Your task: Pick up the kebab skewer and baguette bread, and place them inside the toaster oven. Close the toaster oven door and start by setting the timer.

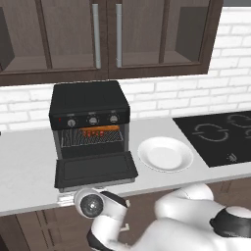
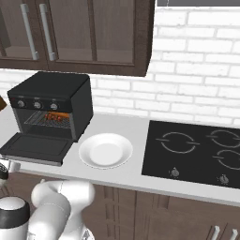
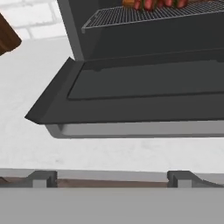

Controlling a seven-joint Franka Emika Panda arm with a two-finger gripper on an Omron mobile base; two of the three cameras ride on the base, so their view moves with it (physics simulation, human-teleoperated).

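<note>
The black toaster oven (image 1: 89, 105) stands on the counter with its door (image 1: 95, 169) dropped flat and open. On the wire rack (image 3: 144, 15) inside lie the red-brown kebab skewer (image 3: 155, 4) and the orange baguette bread (image 3: 128, 3), side by side; in the left base view they read as one orange-red strip (image 1: 100, 131). My gripper (image 3: 113, 179) is open and holds nothing. It sits low, in front of and just below the door's front lip (image 3: 140, 129) at the counter edge. Three knobs (image 1: 92, 120) run across the oven's front panel.
A white plate (image 1: 165, 153) sits right of the oven with nothing on it. A black cooktop (image 1: 220, 137) takes up the counter's right end. Dark wall cabinets (image 1: 108, 37) hang above, in front of a white brick wall. Bare counter (image 1: 24, 162) lies left of the oven.
</note>
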